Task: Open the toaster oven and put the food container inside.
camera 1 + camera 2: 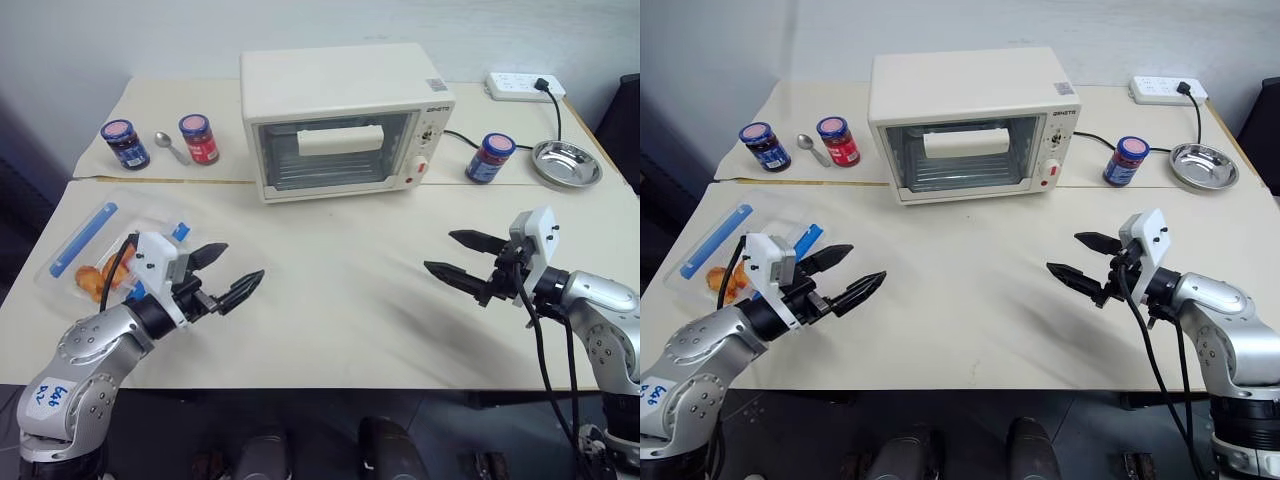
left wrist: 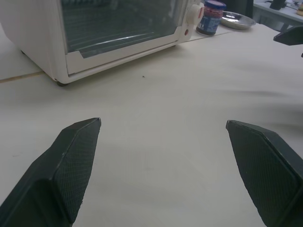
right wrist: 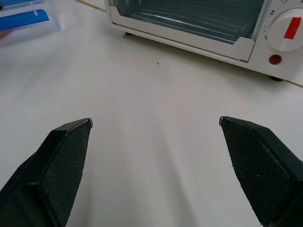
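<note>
Head stereo pair looking down over table (image 1: 330,300); wrist cameras low, close, both facing toaster oven (image 2: 118,38) front.

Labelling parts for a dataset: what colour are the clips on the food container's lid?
Blue, clearest in the left eye view, on the food container.

Two cream counter (image 1: 330,300) tops meet at a seam running side to side; the far one (image 1: 180,100) butts against a plain pale grey wall (image 1: 150,35). A white power strip (image 1: 525,87) lies at the far right corner, a black cable plugged in. Beyond the left edge the floor (image 1: 20,190) is dark. Even, soft light leaves faint shadows on the near surface.
</note>
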